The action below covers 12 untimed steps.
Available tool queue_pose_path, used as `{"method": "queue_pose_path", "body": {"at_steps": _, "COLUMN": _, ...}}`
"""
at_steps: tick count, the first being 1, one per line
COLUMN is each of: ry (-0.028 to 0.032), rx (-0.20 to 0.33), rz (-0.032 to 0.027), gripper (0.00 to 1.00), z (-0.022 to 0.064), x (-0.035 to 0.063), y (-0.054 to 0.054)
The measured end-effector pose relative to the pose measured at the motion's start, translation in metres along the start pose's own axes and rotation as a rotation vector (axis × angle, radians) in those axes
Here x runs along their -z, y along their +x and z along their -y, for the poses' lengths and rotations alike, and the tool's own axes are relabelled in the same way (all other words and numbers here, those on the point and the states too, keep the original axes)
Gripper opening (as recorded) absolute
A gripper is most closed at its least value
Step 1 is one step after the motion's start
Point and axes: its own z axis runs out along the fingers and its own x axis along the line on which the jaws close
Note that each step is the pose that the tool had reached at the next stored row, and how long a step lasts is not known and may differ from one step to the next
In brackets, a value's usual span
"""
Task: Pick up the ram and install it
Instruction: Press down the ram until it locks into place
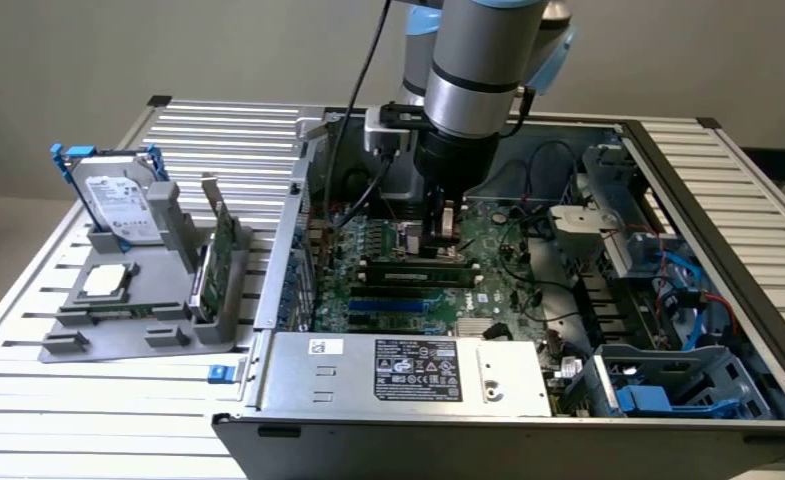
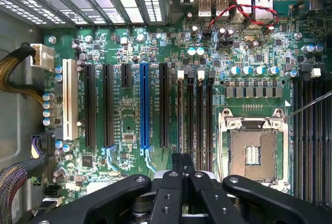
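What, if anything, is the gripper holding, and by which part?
Nothing that shows: the gripper is shut, fingers pressed together, above the motherboard.

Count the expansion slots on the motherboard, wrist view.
6, side by side: white slot, two long black slots, short black slot, blue slot, another long black slot. None seems hidden.

Matt black plastic claw, glossy green motherboard, ribbed metal table
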Motion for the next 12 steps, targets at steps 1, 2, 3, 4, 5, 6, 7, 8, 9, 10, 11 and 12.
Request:
{"method": "queue_pose_path", "body": {"at_steps": 1, "ry": 0.0000, "rx": 0.000, "rz": -0.0001, "gripper": 0.11, "z": 0.0000, "x": 0.0000, "y": 0.000}}
{"method": "queue_pose_path", "body": {"at_steps": 2, "ry": 0.0000, "rx": 0.000, "rz": 0.0000, "gripper": 0.11, "z": 0.0000, "x": 0.0000, "y": 0.000}}
{"method": "queue_pose_path", "body": {"at_steps": 3, "ry": 0.0000, "rx": 0.000, "rz": 0.0000, "gripper": 0.11, "z": 0.0000, "x": 0.0000, "y": 0.000}}
{"method": "queue_pose_path", "body": {"at_steps": 4, "ry": 0.0000, "rx": 0.000, "rz": 0.0000, "gripper": 0.11, "z": -0.0001, "x": 0.0000, "y": 0.000}}
{"method": "queue_pose_path", "body": {"at_steps": 5, "ry": -0.0001, "rx": 0.000, "rz": 0.0000, "gripper": 0.11, "z": -0.0012, "x": -0.0001, "y": 0.000}}
{"method": "queue_pose_path", "body": {"at_steps": 6, "ry": 0.0000, "rx": 0.000, "rz": 0.0000, "gripper": 0.11, "z": -0.0032, "x": -0.0004, "y": 0.000}}
{"method": "queue_pose_path", "body": {"at_steps": 7, "ry": 0.0001, "rx": 0.000, "rz": -0.0001, "gripper": 0.11, "z": -0.0054, "x": -0.0008, "y": 0.000}}
{"method": "queue_pose_path", "body": {"at_steps": 8, "ry": 0.0000, "rx": 0.000, "rz": -0.0002, "gripper": 0.11, "z": -0.0071, "x": -0.0013, "y": 0.000}}
{"method": "queue_pose_path", "body": {"at_steps": 9, "ry": 0.0000, "rx": 0.000, "rz": -0.0002, "gripper": 0.11, "z": -0.0097, "x": -0.0021, "y": 0.000}}
{"method": "queue_pose_path", "body": {"at_steps": 10, "ry": 0.0000, "rx": 0.000, "rz": -0.0001, "gripper": 0.11, "z": -0.0123, "x": -0.0029, "y": 0.000}}
{"method": "queue_pose_path", "body": {"at_steps": 11, "ry": -0.0001, "rx": 0.000, "rz": -0.0003, "gripper": 0.11, "z": -0.0137, "x": -0.0031, "y": 0.000}}
{"method": "queue_pose_path", "body": {"at_steps": 12, "ry": 0.0000, "rx": 0.000, "rz": -0.0002, "gripper": 0.11, "z": -0.0143, "x": -0.0032, "y": 0.000}}
